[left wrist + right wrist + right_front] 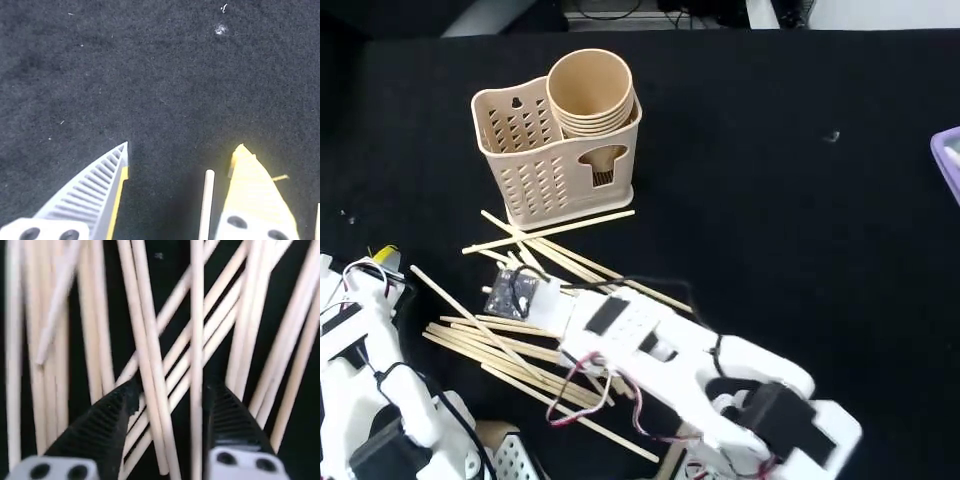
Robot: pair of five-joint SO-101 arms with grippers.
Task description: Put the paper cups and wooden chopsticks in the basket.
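A beige perforated basket (535, 165) stands at the back left, and a stack of paper cups (590, 90) sits in its right compartment. Many wooden chopsticks (520, 345) lie strewn on the black table in front of it. My right gripper (172, 390) is open low over the pile, its black fingers (112, 415) straddling a few crossed chopsticks (150, 355). In the high view this arm's wrist (515, 292) covers the gripper. At the left edge my left gripper (182, 150) is open over bare cloth, with one chopstick end (208, 176) beside its yellow finger (245, 175).
A purple object (948, 160) shows at the right edge. The left arm's white body (370, 380) fills the near left corner, and the right arm (720, 380) crosses the near middle. Black cloth stretches free to the right of the basket.
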